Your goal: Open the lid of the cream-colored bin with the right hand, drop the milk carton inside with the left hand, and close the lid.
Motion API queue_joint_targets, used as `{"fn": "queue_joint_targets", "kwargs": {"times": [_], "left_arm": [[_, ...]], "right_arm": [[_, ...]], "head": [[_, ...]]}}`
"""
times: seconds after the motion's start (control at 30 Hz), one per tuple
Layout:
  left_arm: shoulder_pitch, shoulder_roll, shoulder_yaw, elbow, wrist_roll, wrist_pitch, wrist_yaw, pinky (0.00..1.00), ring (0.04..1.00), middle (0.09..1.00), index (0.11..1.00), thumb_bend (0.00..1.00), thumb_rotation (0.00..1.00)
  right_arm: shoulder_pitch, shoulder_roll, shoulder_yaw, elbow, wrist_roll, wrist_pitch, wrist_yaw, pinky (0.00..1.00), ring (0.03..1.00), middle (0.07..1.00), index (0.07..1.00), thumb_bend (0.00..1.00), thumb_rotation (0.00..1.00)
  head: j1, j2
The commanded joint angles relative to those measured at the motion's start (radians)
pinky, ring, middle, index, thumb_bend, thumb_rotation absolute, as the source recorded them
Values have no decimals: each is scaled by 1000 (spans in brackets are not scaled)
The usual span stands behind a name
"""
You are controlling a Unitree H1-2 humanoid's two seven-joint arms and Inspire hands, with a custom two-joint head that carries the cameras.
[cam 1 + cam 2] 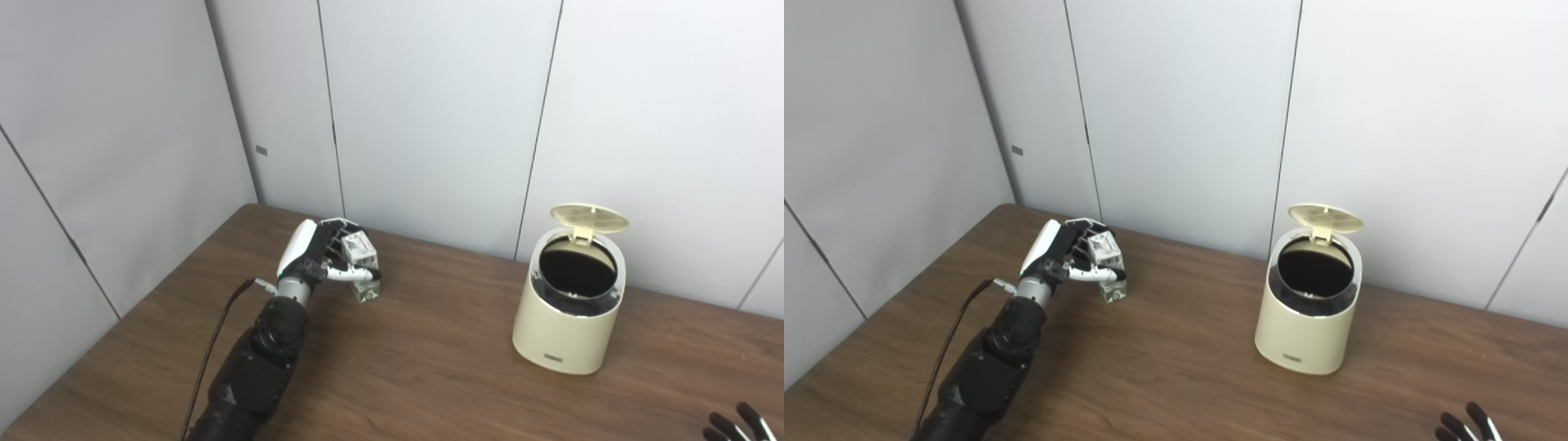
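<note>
The cream-colored bin (566, 331) stands on the wooden table (416, 367) at the right, its lid (589, 218) flipped up and the dark inside showing. My left hand (321, 254) is shut on the small milk carton (361, 263) at the left back of the table; the carton's base is at or just above the tabletop. The hand is well left of the bin. Only the fingertips of my right hand (738, 425) show at the bottom right corner, spread apart and holding nothing.
Grey wall panels (429, 122) close off the back and left of the table. A dark cable (211, 349) runs along my left forearm. Bare tabletop lies between the carton and the bin.
</note>
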Motion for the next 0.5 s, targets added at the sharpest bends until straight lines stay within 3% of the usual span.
{"fn": "queue_joint_targets", "kwargs": {"times": [0.0, 0.13, 0.27, 0.47], "left_arm": [[-64, 12, -8, 3, 34, -63, 62, 432, 468, 498, 457, 491, 0], [-77, -1, -15, 25, 40, -92, 102, 407, 462, 489, 444, 478, 0], [-77, -3, -18, 28, 53, -112, 131, 392, 450, 482, 436, 477, 0], [-36, -39, 17, -101, 25, -71, 138, 380, 462, 492, 442, 477, 0]], "right_arm": [[-14, -15, -5, -10, 19, -33, 11, 780, 861, 875, 968, 793, 818], [-12, -20, -4, -5, 31, -44, 21, 777, 858, 869, 968, 788, 825], [-12, -16, -6, -1, 27, -52, 12, 780, 856, 861, 963, 812, 927], [-10, -6, -9, -13, 43, -30, 6, 791, 852, 849, 945, 875, 926]], "head": [[-3, 1], [-3, 2], [-6, 4], [-45, 11]]}}
